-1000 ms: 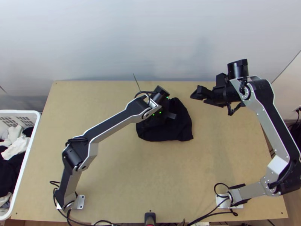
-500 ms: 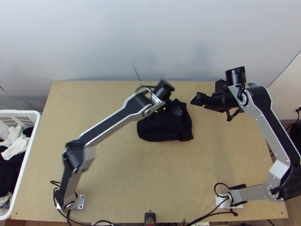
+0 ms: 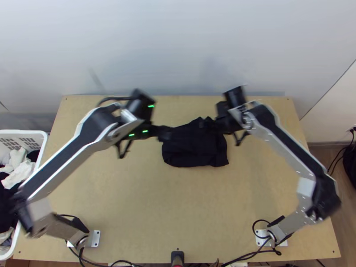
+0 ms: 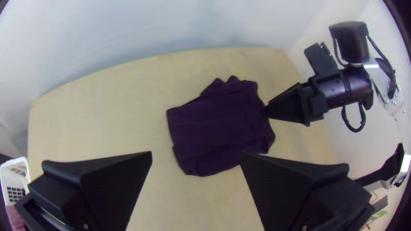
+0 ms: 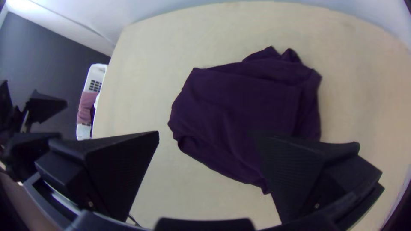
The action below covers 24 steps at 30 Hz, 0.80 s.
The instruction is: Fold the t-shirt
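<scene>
Holding nothing, our left gripper [image 4: 196, 153] and right gripper [image 5: 207, 134] gape wide; we see the roughly folded t-shirt [image 3: 193, 149] mid-frame from above, right of our left fingertips, down-left of our right.

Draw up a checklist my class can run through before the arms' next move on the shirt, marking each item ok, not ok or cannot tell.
1. Left gripper, jaws open: ok.
2. Right gripper, jaws open: ok.
3. Shirt flat on the table, free of both jaws: ok.
4. Shirt's outline squared up: not ok, small peaks stick out along its far edge.
5. Layers aligned inside the fold: cannot tell.
6. Left arm well above the basket's rim: cannot tell.
</scene>
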Each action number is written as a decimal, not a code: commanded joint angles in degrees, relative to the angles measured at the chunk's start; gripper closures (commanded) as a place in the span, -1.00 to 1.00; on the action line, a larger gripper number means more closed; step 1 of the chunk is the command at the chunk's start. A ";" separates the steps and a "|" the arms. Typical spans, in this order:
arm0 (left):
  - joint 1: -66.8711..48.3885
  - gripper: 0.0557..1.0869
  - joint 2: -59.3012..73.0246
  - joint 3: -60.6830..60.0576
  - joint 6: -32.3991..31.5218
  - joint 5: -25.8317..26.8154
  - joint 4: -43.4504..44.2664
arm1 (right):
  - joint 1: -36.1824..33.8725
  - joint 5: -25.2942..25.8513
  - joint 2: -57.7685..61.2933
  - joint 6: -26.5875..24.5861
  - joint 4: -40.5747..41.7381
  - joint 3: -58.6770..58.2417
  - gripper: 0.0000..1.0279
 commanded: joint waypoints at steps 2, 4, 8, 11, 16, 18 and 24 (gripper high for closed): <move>7.20 -0.92 -15.23 -17.82 0.02 -1.84 -0.19 | 9.06 2.04 11.78 -0.13 7.89 0.14 -0.93; 8.87 -0.92 -17.34 -20.72 0.10 -1.93 -0.19 | 10.11 2.74 14.85 -0.40 9.47 0.14 -0.93; 11.77 -0.92 -20.06 -24.94 0.37 -1.93 0.16 | 11.52 5.64 18.63 -2.59 11.67 -1.97 -0.93; 13.62 -0.92 -21.47 -26.78 0.10 -1.93 0.60 | 11.34 5.47 19.16 -3.21 11.75 -5.22 -0.93; 16.26 -0.92 -24.37 -30.91 -0.51 -1.84 1.22 | 9.50 5.47 17.58 -4.00 12.90 -12.17 -0.93; 16.78 -0.92 -25.60 -32.76 -0.42 -1.93 1.22 | 7.92 5.56 15.99 -4.00 14.92 -15.33 -0.93; 19.42 -0.92 -27.18 -35.31 0.10 -1.93 1.30 | -0.87 6.26 12.92 -3.74 18.34 -19.55 -0.93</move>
